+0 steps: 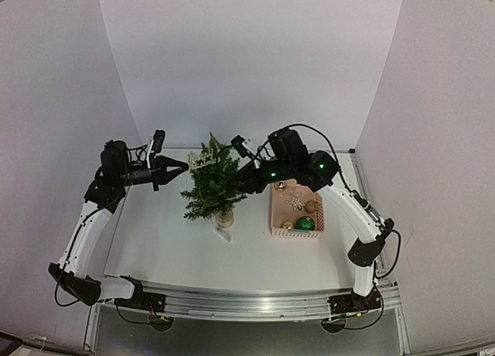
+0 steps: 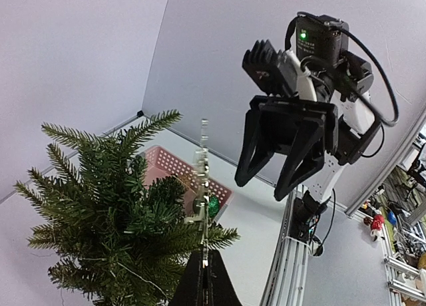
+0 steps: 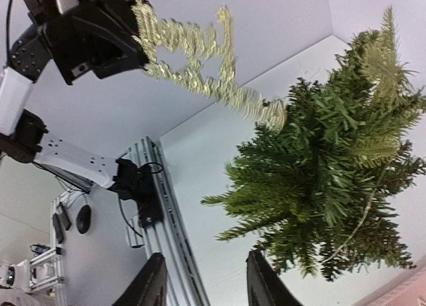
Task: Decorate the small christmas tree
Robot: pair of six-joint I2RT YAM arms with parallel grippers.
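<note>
The small christmas tree (image 1: pixel 211 183) stands mid-table on a pale base, its dark green branches filling the left wrist view (image 2: pixel 106 219) and the right wrist view (image 3: pixel 333 179). My left gripper (image 2: pixel 204 256) is shut on a flat gold glitter script word ornament (image 3: pixel 193 53), seen edge-on in its own view (image 2: pixel 202 176). The ornament's far tip touches the treetop. In the top view the left gripper (image 1: pixel 179 169) is just left of the tree. My right gripper (image 3: pixel 206 283) is open and empty, close to the tree's right side (image 1: pixel 238 183) and facing the left gripper (image 2: pixel 263 186).
A pink basket (image 1: pixel 275 217) sits right of the tree, holding a green ball (image 1: pixel 305 224) and several gold ornaments. A small pale object (image 1: pixel 224 236) lies on the table in front of the tree's base. White walls enclose three sides. A metal rail (image 1: pixel 255 302) runs along the near edge.
</note>
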